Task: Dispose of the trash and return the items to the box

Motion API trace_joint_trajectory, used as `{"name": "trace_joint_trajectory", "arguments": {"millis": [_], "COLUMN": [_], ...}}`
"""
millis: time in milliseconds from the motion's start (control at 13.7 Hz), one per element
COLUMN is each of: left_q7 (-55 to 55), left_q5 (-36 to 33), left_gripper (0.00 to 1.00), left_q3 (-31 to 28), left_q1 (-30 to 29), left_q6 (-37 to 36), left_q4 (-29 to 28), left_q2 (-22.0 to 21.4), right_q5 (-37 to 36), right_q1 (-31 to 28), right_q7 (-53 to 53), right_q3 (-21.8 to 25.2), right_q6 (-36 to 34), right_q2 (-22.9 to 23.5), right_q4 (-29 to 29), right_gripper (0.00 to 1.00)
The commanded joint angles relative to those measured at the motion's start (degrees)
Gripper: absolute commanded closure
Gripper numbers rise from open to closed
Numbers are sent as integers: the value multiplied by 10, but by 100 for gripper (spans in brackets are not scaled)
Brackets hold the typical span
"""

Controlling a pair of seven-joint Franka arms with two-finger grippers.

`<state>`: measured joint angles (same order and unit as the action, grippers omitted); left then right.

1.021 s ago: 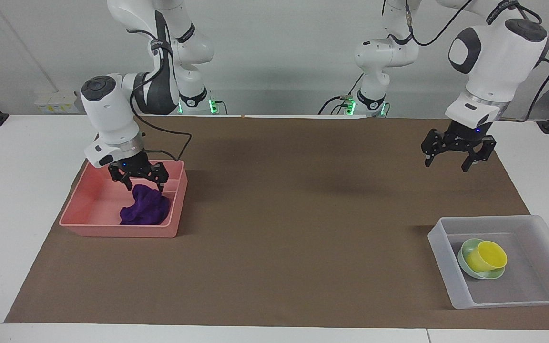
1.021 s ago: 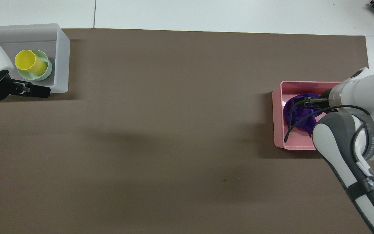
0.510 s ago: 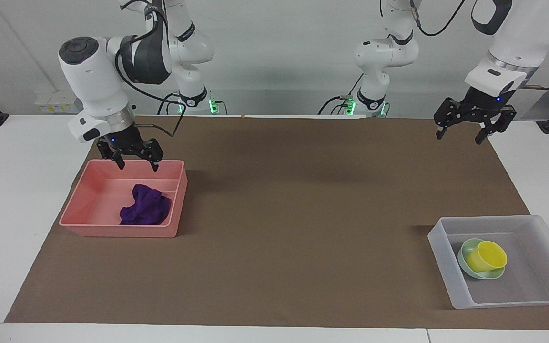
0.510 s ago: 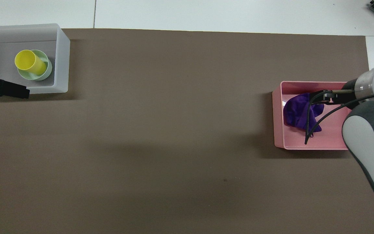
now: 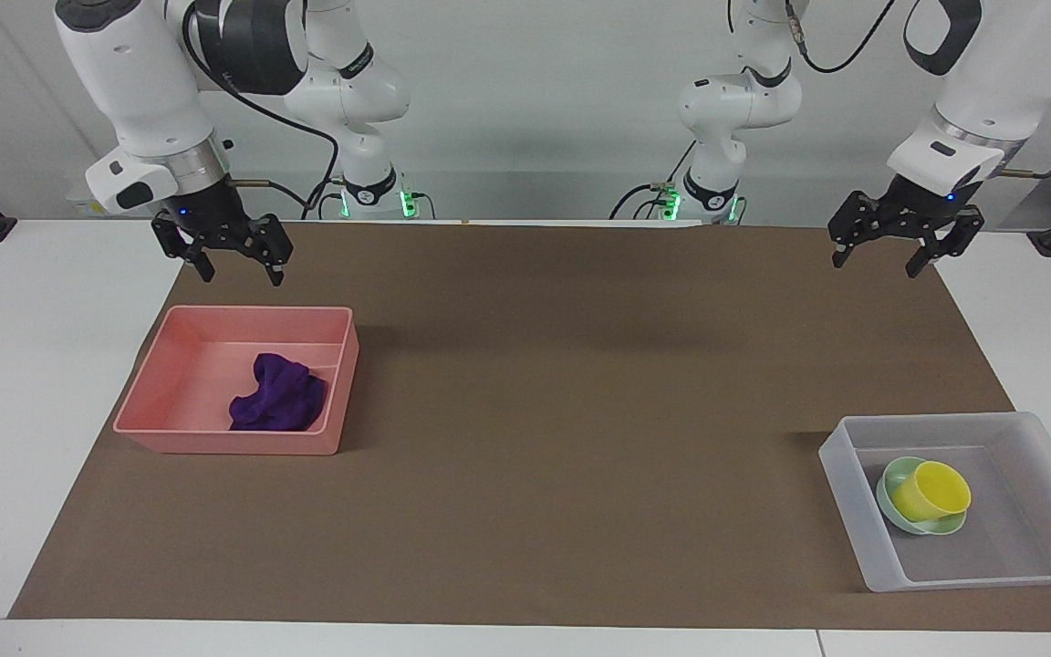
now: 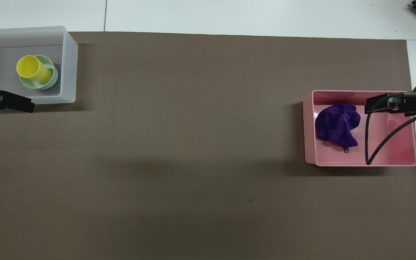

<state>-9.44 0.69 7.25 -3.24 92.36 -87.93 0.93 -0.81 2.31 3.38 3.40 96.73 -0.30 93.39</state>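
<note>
The purple cloth (image 5: pixel 277 401) lies bunched inside the pink bin (image 5: pixel 215 443); it also shows in the overhead view (image 6: pixel 337 124). My right gripper (image 5: pixel 241 272) hangs open and empty high above the pink bin (image 6: pixel 309 137), well clear of the cloth. It shows in the overhead view too (image 6: pixel 377 104). The yellow cup (image 5: pixel 931 490) lies tilted in the mint-green bowl (image 5: pixel 895 474) inside the translucent box (image 5: pixel 845 511). My left gripper (image 5: pixel 874 265) is open and empty, raised over the mat beside the box (image 6: pixel 69 65).
A brown mat (image 5: pixel 580 411) covers most of the white table. The pink bin stands at the right arm's end and the box at the left arm's end. A black cable (image 6: pixel 368 144) from the right arm hangs over the bin.
My right gripper has risen out of the pink bin, leaving the cloth lying there. My left gripper rose away from the box earlier and has since hardly moved.
</note>
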Motion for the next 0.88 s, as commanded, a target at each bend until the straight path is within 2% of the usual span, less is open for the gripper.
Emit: {"name": "trace_joint_trajectory", "arguments": {"millis": [0,73,292,583,802], "left_q7": [7,7,5,5,6], "left_q5": [-15,-15,-15,-12,-12], "left_gripper": [0,0,0,0,0], "left_q3": [-2,-2,-10,-74,-73], "left_q1": [13,13,24,89,82], "left_q6": [-17,-17,-35,-46,-46], "left_q4": [17,17,18,14,11], "left_q2": [6,6,-2,-13,-10], "right_q5": [8,9,7,7,6], "right_q1": [-8,-10,-2,-4,-4], "right_q7": [-1,-1,-1,-2,-9], "right_q3": [-3,-3,-4,-4,-4], "right_q6": [-51,-71,-81,-81,-78], "right_q2": [4,7,-1,-5,-13], "right_q4": [-50,-65,-51,-45,-30], "right_gripper": [0,0,0,0,0]}}
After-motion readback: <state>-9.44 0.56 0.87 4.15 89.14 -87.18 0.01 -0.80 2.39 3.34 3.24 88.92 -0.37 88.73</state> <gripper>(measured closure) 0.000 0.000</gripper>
